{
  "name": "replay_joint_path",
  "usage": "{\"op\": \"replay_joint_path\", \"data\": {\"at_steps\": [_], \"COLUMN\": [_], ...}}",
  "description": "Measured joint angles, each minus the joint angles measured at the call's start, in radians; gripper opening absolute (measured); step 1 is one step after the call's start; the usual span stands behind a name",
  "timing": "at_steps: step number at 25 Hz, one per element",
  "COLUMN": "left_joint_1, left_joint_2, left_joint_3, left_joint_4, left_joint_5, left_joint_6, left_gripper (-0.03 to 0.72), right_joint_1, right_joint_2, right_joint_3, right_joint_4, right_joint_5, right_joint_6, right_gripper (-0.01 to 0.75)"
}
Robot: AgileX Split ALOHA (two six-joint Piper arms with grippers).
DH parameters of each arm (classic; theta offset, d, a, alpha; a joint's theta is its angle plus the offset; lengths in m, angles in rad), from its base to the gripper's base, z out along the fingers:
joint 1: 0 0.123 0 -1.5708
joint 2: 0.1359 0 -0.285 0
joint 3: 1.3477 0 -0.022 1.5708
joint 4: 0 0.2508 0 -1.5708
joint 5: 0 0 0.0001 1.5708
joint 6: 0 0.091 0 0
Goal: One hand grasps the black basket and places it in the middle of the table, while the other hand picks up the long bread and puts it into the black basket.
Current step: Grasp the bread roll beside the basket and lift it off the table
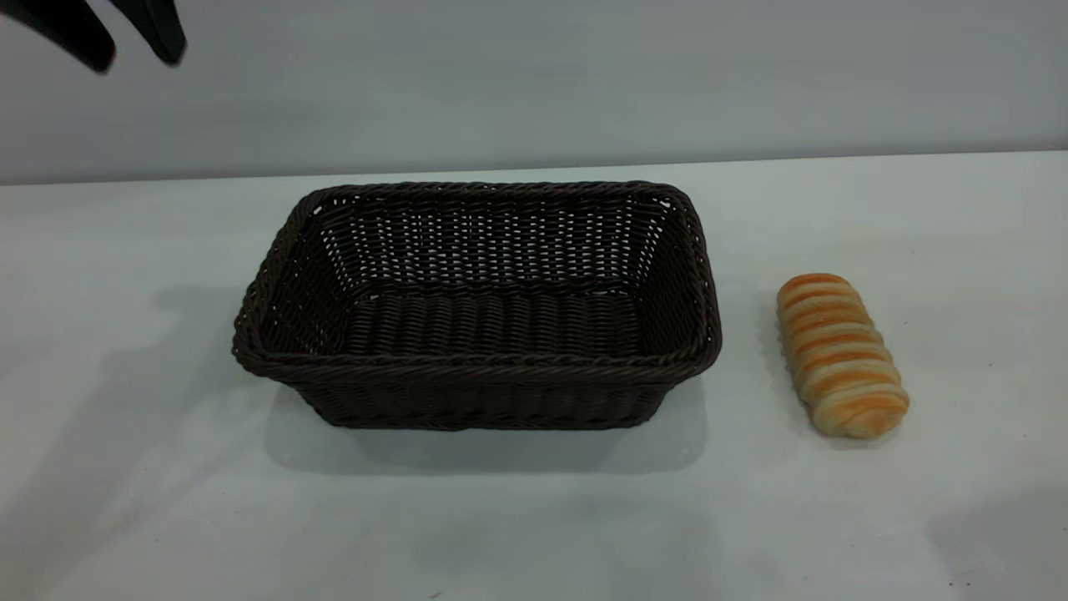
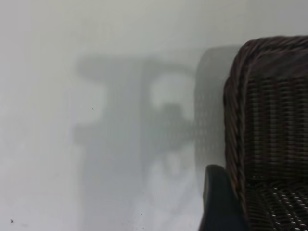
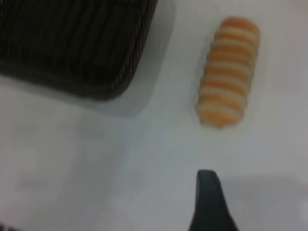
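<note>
The black basket (image 1: 480, 309) stands empty on the table (image 1: 534, 517), near its middle. The long bread (image 1: 841, 354) lies on the table to the right of the basket, apart from it. My left gripper (image 1: 133, 52) hangs high at the far left with its two fingers apart and nothing between them. In the left wrist view one finger (image 2: 219, 204) shows beside the basket's corner (image 2: 269, 120). My right gripper is outside the exterior view. Its wrist view shows one finger (image 3: 208, 204) above bare table, with the bread (image 3: 230, 72) and a basket corner (image 3: 77, 43) beyond it.
A plain grey wall (image 1: 534, 75) rises behind the table's far edge. Bare tabletop lies in front of the basket and to its left.
</note>
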Motion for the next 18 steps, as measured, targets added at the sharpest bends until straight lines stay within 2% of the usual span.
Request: {"op": "replay_joint_path", "data": {"at_steps": [8, 11, 18], "left_joint_1": [0.0, 0.0, 0.0], "left_joint_2": [-0.047, -0.047, -0.047], "left_joint_3": [0.0, 0.0, 0.0], "left_joint_4": [0.001, -0.006, -0.011], "left_joint_5": [0.042, 0.052, 0.06], "left_joint_6": [0.001, 0.001, 0.001], "left_gripper": [0.487, 0.487, 0.486], "right_joint_1": [0.029, 0.057, 0.14], "right_joint_2": [0.348, 0.456, 0.732], "right_joint_3": [-0.092, -0.115, -0.239], "right_joint_4": [0.102, 0.141, 0.205], "right_joint_5": [-0.196, -0.286, -0.405], "right_joint_6": [-0.133, -0.168, -0.259], "right_gripper": [0.491, 0.491, 0.491]}}
